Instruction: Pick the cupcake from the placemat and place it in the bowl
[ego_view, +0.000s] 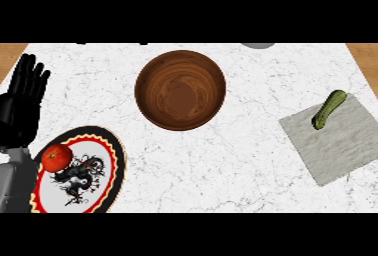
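Observation:
A brown wooden bowl (181, 90) stands empty at the middle back of the marble counter. To the right lies a grey placemat (343, 145), turned at an angle. No cupcake shows on it; a green zucchini-like vegetable (329, 109) lies on its far corner. My left hand (18, 105) rests open at the left edge, fingers up, well away from the bowl and the mat. My right hand does not show.
A patterned plate (117, 155) with a red and yellow rim sits at the lower left, with a red tomato (57, 158) on its left part, right beside my left forearm. A grey round object (258, 45) peeks in at the counter's back edge.

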